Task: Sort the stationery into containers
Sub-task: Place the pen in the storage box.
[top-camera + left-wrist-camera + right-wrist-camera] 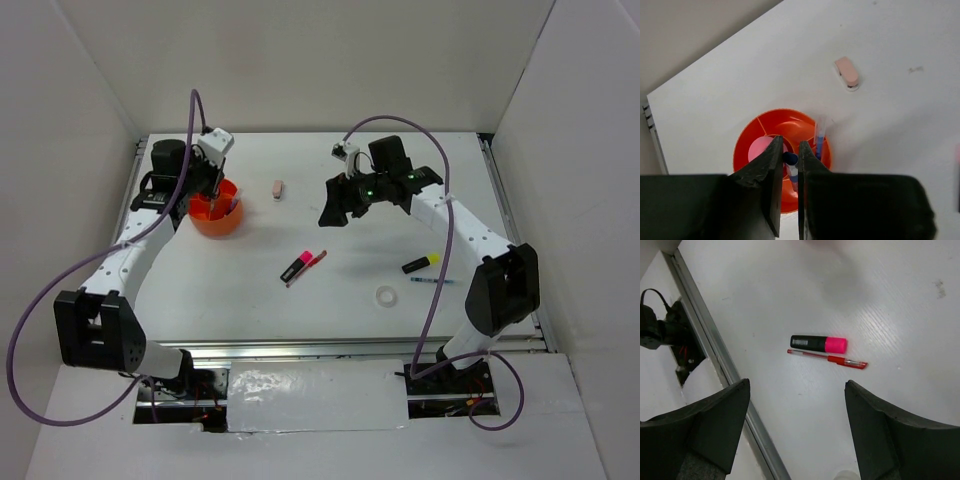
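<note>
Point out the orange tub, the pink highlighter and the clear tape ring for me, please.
orange tub [215, 228]: top external view, on its near outer wall.
pink highlighter [818, 343]: right wrist view, on the black barrel beside the pink cap.
clear tape ring [378, 296]: top external view, on the left side of the band.

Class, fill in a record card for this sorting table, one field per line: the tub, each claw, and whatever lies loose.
Tub: orange tub, far left of the table
In tub: sorted blue pen, a pink item
Left claw: left claw over the tub, shut on held blue pen
Right claw: right claw open, empty, above pink highlighter and red pen
Also loose: pink eraser, yellow-black highlighter, loose blue pen, tape ring
</note>
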